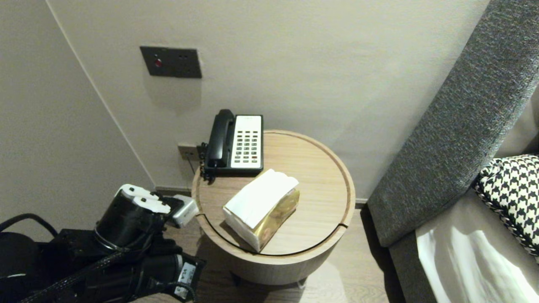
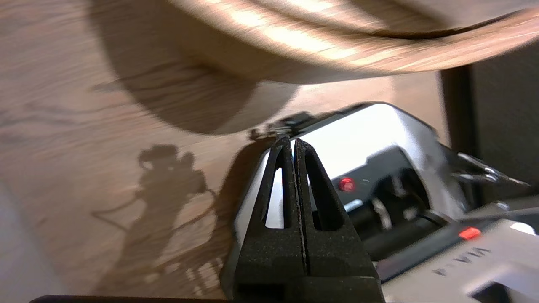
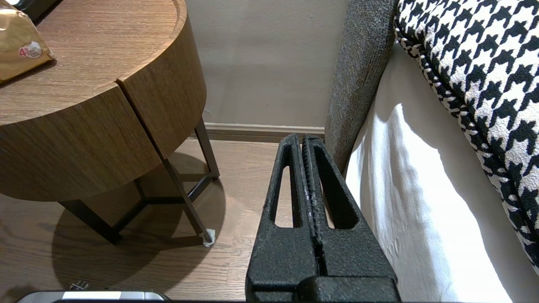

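Note:
A round wooden side table (image 1: 337,168) bears a black-and-white desk phone (image 1: 236,143) at its back and a white and gold tissue pack (image 1: 261,206) near its front. My left arm (image 1: 130,214) hangs low beside the table's left edge. In the left wrist view my left gripper (image 2: 290,141) is shut on nothing. It sits over my own silver base (image 2: 366,139), below the table's side wall (image 2: 337,38). My right gripper (image 3: 302,138) is shut and empty, parked over the floor between the table (image 3: 105,84) and the bed.
A grey upholstered headboard (image 1: 459,122) and white bedding (image 1: 463,261) with a houndstooth pillow (image 1: 513,189) stand to the right. A dark switch plate (image 1: 170,62) and a wall socket (image 1: 187,151) are on the wall behind. The table's dark metal legs (image 3: 185,202) stand on wood flooring.

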Tool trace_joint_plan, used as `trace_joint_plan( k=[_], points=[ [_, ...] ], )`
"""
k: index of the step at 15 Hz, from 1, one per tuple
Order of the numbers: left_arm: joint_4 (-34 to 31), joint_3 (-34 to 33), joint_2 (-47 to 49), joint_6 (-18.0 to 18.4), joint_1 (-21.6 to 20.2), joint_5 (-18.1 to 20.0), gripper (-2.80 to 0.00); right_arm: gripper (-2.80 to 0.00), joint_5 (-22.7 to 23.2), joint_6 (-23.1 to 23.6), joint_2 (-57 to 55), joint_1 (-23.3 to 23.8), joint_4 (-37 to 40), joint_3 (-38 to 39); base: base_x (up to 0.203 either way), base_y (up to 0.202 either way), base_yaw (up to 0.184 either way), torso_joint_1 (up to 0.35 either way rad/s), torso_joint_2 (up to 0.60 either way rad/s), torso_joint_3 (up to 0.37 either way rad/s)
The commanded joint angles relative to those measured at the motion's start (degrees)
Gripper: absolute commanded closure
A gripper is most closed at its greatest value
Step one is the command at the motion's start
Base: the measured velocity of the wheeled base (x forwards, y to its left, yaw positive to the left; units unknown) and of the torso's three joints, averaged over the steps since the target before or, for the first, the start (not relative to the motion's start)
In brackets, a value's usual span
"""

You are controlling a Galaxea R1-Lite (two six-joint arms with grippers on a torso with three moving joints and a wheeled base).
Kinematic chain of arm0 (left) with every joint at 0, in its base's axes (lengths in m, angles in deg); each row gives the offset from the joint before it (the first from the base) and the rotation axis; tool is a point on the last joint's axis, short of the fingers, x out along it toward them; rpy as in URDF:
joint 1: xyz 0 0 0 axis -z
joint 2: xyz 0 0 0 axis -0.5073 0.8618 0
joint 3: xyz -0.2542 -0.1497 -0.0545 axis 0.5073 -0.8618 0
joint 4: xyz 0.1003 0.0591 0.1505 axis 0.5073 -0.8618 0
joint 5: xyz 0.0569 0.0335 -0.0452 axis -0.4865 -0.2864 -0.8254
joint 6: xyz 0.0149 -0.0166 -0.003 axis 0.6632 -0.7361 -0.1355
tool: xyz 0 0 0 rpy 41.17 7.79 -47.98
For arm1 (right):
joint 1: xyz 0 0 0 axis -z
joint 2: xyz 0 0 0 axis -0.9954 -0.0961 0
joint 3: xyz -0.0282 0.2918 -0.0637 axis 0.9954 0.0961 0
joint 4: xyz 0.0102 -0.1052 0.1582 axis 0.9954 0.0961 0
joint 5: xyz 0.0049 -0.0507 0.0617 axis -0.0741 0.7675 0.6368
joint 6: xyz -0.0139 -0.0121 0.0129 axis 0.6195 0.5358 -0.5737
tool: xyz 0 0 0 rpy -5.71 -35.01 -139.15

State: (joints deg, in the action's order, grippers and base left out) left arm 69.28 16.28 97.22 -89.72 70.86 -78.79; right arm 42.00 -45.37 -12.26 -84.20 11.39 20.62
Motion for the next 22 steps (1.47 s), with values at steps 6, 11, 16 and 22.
trace_joint_plan(
  k=[6,11,16,22],
  points=[
    [-2.56,-3.42,-8.77,0.95,-11.83,-1.8,0.0,0.0,0.01,-0.02,0.0,0.03,-0.06,2.29,0.0,0.0,0.0,0.0,0.0,0.0],
    [-3.3,-3.01,-13.29,7.16,-26.59,-1.54,0.0,0.0,0.01,-0.02,0.0,0.06,-0.06,2.29,0.0,0.0,0.0,0.0,0.0,0.0],
    [-5.25,-2.98,-22.34,9.31,-35.23,-1.02,0.0,0.0,0.01,-0.02,0.0,-0.03,-0.06,2.29,0.0,0.0,0.0,0.0,0.0,0.0],
    [-15.3,-1.6,-40.16,9.19,-38.64,-1.18,0.0,0.0,0.01,-0.02,0.0,-0.03,-0.06,2.29,0.0,0.0,0.0,0.0,0.0,0.0]
  ],
)
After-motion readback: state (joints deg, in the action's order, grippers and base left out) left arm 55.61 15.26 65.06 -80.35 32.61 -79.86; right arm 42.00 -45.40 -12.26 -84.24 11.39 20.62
